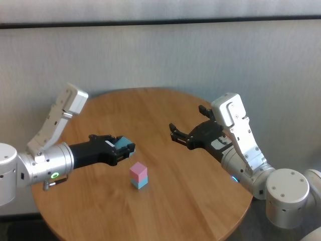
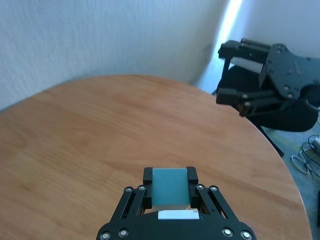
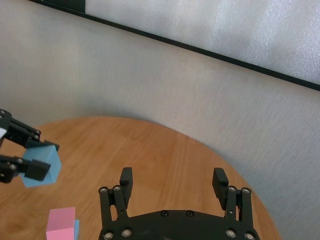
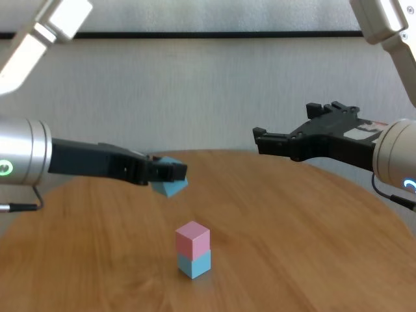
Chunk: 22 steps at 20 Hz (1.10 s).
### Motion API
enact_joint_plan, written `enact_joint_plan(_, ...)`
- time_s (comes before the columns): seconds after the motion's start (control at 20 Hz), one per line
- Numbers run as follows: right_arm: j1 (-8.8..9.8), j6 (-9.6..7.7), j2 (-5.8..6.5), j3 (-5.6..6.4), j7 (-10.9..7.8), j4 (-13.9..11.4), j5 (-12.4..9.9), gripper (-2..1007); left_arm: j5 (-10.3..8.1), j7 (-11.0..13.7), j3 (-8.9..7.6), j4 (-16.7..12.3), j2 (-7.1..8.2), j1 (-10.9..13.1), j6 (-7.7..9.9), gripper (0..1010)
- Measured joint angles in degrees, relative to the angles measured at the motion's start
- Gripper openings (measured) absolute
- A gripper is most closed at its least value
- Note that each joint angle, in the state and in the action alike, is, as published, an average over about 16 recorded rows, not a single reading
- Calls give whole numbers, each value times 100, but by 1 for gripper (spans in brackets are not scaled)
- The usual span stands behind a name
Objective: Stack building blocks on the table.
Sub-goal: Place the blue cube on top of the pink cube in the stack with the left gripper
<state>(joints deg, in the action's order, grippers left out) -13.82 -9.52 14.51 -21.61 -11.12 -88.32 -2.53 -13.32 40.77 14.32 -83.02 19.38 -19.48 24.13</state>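
A pink block (image 4: pixel 193 238) sits squarely on a light blue block (image 4: pixel 194 264) on the round wooden table (image 1: pixel 200 191), a 2-cube stack standing upright. Up and left of the stack, the left gripper (image 4: pixel 170 173) clamps a second blue block (image 4: pixel 170 184), tilted on a corner, in the air. Right of the stack, the right gripper (image 1: pixel 175 132) hangs spread wide and empty.

Round table (image 1: pixel 200 201): smooth brown wood-grain top, soft sheen. Pink cube (image 1: pixel 138 171) and light blue cubes (image 1: pixel 140 184), (image 1: pixel 122 144): matt, plain faces. Black gripper fingers (image 2: pixel 191 176): matt, plastic-looking.
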Motion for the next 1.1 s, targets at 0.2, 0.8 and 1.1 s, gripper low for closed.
enact_joint_plan(0.2, 0, 0, 0, 0, 0, 0, 0, 1005, -10, 161, 184, 101, 54, -96, -35, 399)
enact_joint_plan(0.8, 0, 0, 0, 0, 0, 0, 0, 1005, -45, 378, 618, 371, 112, -350, -43, 399)
enact_joint_plan(1.1, 0, 0, 0, 0, 0, 0, 0, 1005, -26, 303, 773, 509, 100, -453, -31, 399)
